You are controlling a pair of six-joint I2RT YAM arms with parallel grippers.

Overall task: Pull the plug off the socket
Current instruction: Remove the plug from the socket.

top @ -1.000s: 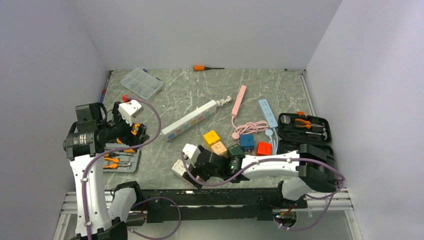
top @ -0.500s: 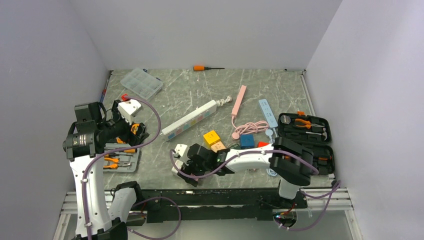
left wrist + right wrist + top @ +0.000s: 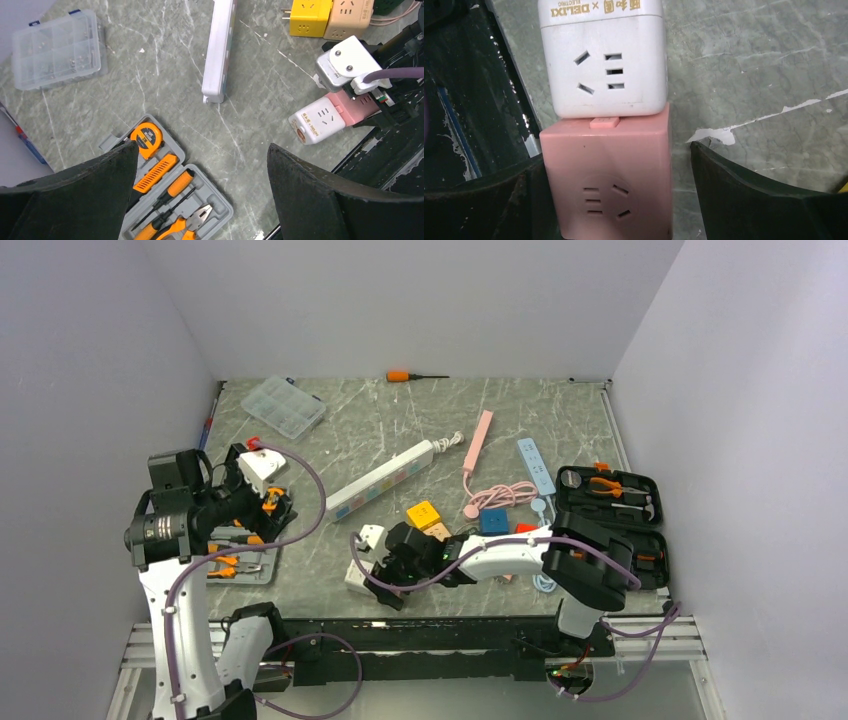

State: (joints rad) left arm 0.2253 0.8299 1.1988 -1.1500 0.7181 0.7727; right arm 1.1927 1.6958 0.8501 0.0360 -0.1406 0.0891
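Note:
The socket, a long white power strip with pastel panels, lies at an angle mid-table, its end also in the left wrist view. I see no plug in it. My right gripper is down at the near edge, open, its jaws on either side of a pink cube adapter. One finger lies against the cube, the other stands off it. The pink cube is joined end to end with a white cube adapter. My left gripper hangs open and empty, high at the left.
An open grey tool case lies under the left gripper and a clear organiser box behind it. Yellow and other coloured cube adapters, pink and blue strips and a black tool case lie to the right.
The right arm has swung left along the near edge, and its jaws have narrowed around the pink cube. The left arm has hardly moved.

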